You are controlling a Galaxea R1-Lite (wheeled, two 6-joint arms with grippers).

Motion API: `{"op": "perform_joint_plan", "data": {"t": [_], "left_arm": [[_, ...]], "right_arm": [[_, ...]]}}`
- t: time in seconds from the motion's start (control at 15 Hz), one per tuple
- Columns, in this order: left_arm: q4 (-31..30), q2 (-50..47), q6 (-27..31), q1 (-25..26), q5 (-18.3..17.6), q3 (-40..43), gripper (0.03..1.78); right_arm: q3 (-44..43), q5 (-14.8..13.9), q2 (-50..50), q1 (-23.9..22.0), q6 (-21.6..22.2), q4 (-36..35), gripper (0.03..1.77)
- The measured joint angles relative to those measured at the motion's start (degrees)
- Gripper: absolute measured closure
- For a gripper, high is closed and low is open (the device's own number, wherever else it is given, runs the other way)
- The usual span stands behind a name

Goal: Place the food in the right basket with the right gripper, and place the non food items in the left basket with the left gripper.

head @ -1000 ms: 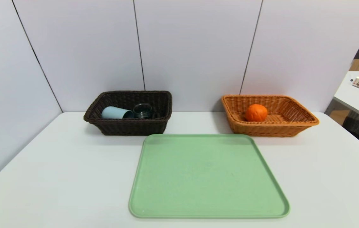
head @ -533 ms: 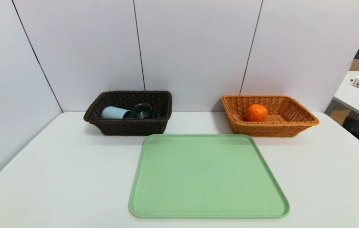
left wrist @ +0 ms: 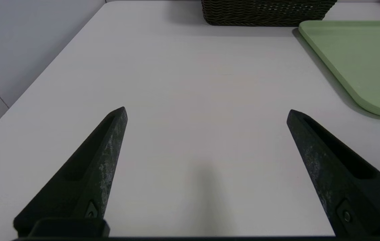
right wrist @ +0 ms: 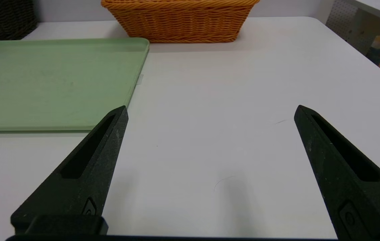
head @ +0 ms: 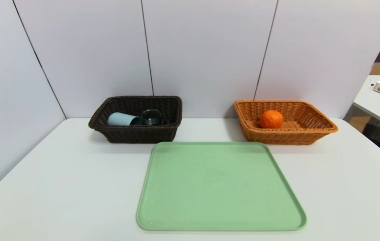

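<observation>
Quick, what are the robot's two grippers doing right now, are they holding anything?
Left gripper: open, holding nothing, above the bare table.
Right gripper: open, holding nothing, above the table beside the green tray.

An orange sits in the tan basket; tumbler and glass cup lie in the brown basket.

The left end effector is hovering low with its two tapered fingers spread wide, gripping nothing. The right end effector is hanging in the same pose, its fingers standing far apart with nothing between them.
</observation>
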Motion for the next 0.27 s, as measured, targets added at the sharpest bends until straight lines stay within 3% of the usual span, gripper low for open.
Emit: {"op": "perform_joint_plan", "data": {"t": [0.27], "left_arm": [[0.0,0.0,0.0,0.0,0.0,0.0,0.12]], "right_arm": [[0.0,0.0,0.0,0.0,0.0,0.0,0.09]]}}
